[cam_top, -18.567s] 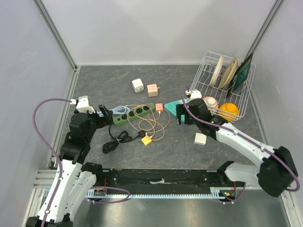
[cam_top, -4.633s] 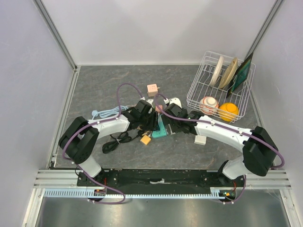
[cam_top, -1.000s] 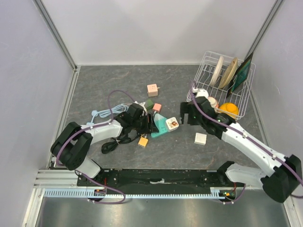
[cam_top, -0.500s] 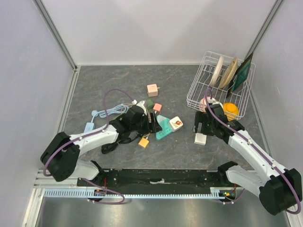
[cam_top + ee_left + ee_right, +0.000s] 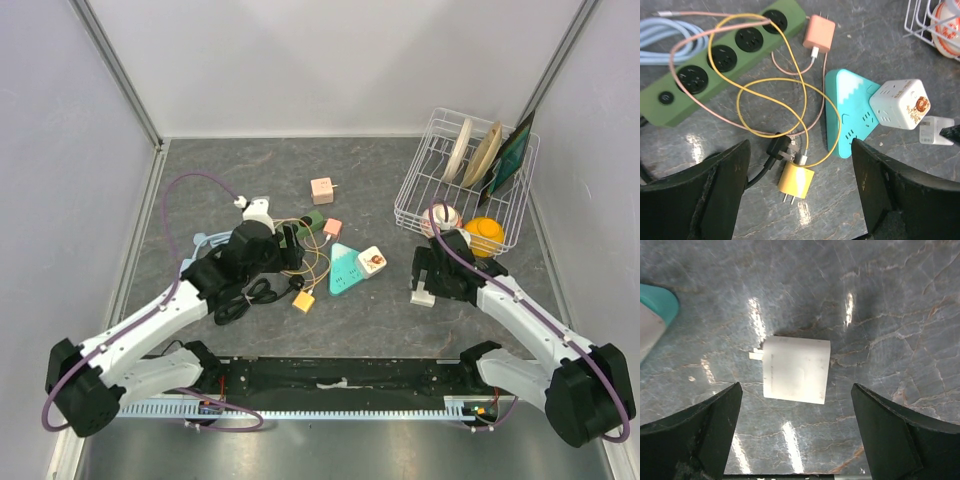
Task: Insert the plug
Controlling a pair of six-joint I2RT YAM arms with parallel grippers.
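Right jaws hang spread and empty over the white plug (image 5: pixel 796 369), which lies flat on the worktop (image 5: pixel 880 300) toward its near right corner. Left jaws are spread too (holding nothing). Next, I think: drop, pinch it, carry it to the teal socket (image 5: pixel 847 112).

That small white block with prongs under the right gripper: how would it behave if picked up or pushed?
The white block looks like a rigid plastic box with flat sides, so it probably keeps its shape and won't roll. Lying flat on the glossy table, a push would likely slide or spin it rather than tip it.
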